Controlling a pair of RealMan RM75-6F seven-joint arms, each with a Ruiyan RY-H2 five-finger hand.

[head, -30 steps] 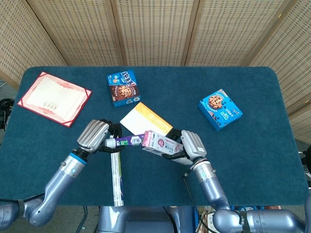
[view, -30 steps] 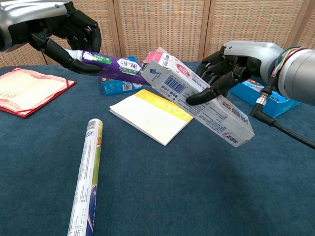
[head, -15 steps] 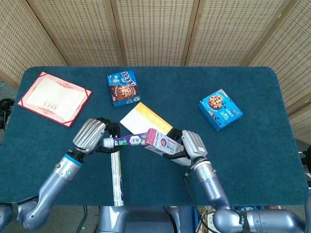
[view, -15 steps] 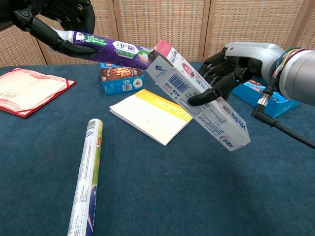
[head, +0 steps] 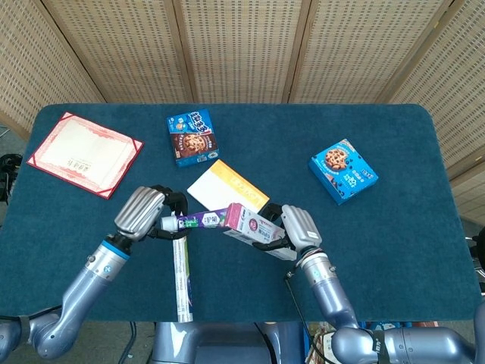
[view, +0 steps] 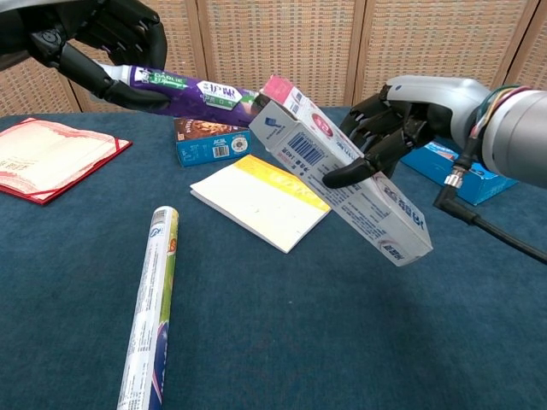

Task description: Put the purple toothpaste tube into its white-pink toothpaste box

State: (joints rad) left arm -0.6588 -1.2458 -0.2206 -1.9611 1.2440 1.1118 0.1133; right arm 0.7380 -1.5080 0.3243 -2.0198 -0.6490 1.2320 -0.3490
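Now, with your left hand (view: 115,38) gripping the purple toothpaste tube (view: 192,92) and your right hand (view: 389,132) holding the white-pink toothpaste box (view: 342,166) at centre frame, align the tube's flat end squarely with the box mouth.

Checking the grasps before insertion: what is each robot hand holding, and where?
Left robot hand grips the purple toothpaste tube at its cap end. Right robot hand holds the white-pink cardboard toothpaste box around its middle.

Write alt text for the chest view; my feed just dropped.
The left robot hand holds the purple toothpaste tube with its tip at the open end of the white-pink box, which the right robot hand holds tilted above the blue table. A yellow-white booklet lies beneath them.
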